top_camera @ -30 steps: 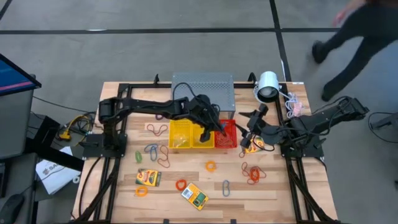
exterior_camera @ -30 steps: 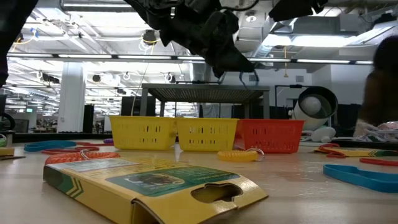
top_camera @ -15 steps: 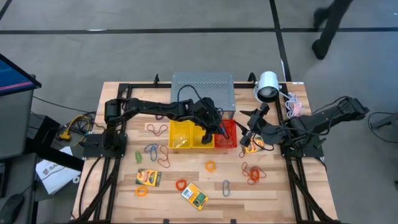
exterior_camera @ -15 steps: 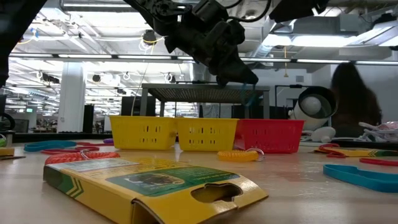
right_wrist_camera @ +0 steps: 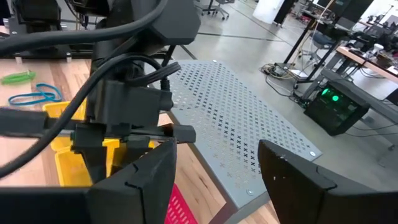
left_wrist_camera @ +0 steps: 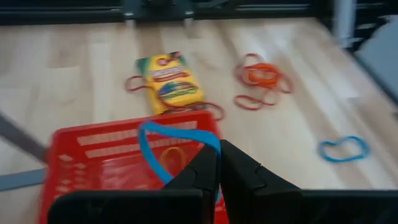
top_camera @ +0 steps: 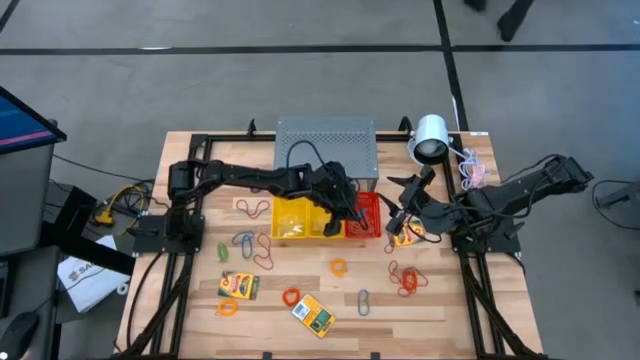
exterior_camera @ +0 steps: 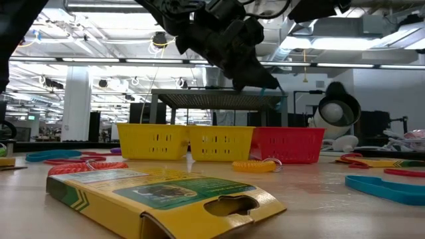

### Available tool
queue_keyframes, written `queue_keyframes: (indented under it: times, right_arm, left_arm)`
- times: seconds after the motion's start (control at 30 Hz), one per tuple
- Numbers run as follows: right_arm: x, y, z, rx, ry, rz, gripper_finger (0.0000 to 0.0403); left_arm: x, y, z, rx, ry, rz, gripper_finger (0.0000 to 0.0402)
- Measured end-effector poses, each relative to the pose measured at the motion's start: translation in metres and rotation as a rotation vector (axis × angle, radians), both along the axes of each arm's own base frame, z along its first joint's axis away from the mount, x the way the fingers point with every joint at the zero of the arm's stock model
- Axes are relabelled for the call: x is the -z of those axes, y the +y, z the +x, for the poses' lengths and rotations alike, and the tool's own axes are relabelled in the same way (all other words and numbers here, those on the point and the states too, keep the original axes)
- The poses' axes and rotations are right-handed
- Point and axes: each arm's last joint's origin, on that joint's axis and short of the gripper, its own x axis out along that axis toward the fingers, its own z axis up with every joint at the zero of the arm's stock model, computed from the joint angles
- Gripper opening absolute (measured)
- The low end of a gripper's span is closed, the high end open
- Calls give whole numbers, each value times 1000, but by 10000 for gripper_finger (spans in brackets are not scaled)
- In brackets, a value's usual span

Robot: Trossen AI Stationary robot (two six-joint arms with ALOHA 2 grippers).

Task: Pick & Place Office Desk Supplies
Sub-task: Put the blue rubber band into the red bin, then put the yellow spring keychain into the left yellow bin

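My left gripper [top_camera: 352,212] hovers over the red mesh basket [top_camera: 368,218] and is shut on a blue oval clip [left_wrist_camera: 174,140]. In the low view it [exterior_camera: 265,85] hangs above the basket [exterior_camera: 289,145]. My right gripper [top_camera: 398,214] waits open just right of the red basket, off the table; its fingers [right_wrist_camera: 134,180] stand wide apart. Yellow-and-green card boxes [top_camera: 239,286] [top_camera: 313,314] [top_camera: 407,236] lie flat on the table. Orange [top_camera: 339,267] and red [top_camera: 290,296] [top_camera: 405,280] band loops and blue clips [top_camera: 243,240] [top_camera: 364,301] lie around them. My left gripper pinches the blue clip between its two shut fingers [left_wrist_camera: 205,168], on one side of the loop [left_wrist_camera: 211,142]. The fingers come from above, slanting down. The clip is lifted clear and its free part [left_wrist_camera: 146,134] hangs over the red basket's inside.
Two yellow mesh baskets [top_camera: 290,215] [top_camera: 325,220] stand left of the red one. The big grey perforated box [top_camera: 325,145] sits behind them at the far edge, with a white lamp [top_camera: 430,138] to its right. Black frame rails [top_camera: 170,290] run along both table sides.
My left gripper has sunk a little over the red basket, staying shut on the blue clip. A person in the room beyond the table has walked almost out of view.
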Motion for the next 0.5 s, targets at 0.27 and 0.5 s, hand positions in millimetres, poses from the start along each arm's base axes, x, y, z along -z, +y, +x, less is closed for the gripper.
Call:
queue_keyframes:
  times: [0.27, 0.5]
  right_arm:
    - [0, 0, 0, 1, -3, 4, 218]
    - [0, 0, 0, 2, -4, 4, 218]
  left_arm:
    - [-2, -1, 2, -45, -22, 33, 46]
    - [-4, -1, 3, -60, -43, 21, 125]
